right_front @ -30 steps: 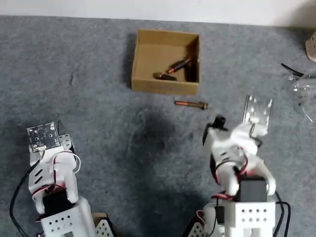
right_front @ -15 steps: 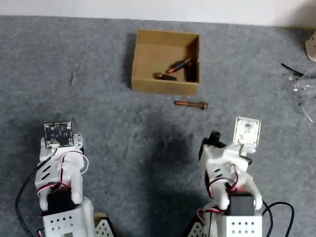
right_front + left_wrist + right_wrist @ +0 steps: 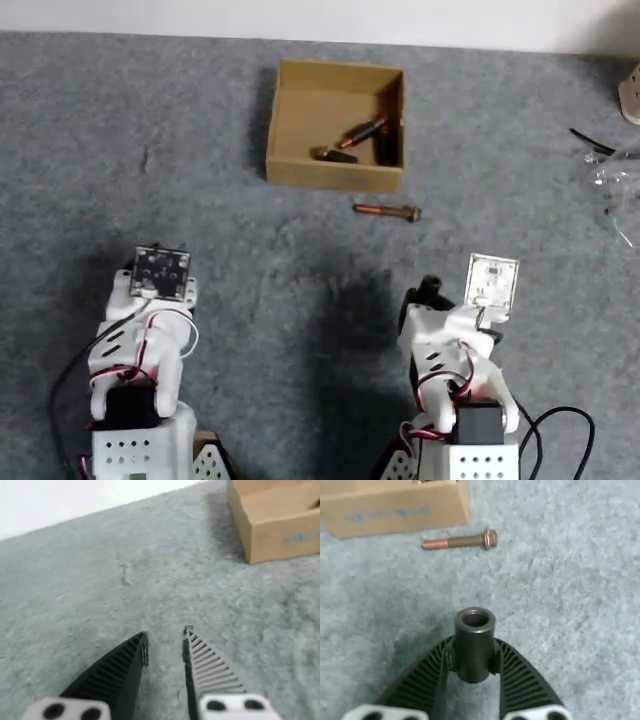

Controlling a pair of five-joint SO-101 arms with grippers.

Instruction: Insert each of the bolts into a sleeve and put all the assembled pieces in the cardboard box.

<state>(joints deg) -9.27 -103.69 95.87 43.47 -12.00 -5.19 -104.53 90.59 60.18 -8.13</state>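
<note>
The right gripper [image 3: 472,655] was clamped on a dark sleeve [image 3: 474,625]; the left gripper [image 3: 165,645] stood slightly open, empty — a copper bolt [image 3: 460,541] lay just beside the cardboard box [image 3: 395,515].

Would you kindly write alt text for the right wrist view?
The right gripper is shut on a dark sleeve whose open bore faces the camera. Beyond it, a copper bolt lies on grey carpet just outside the cardboard box.
</note>
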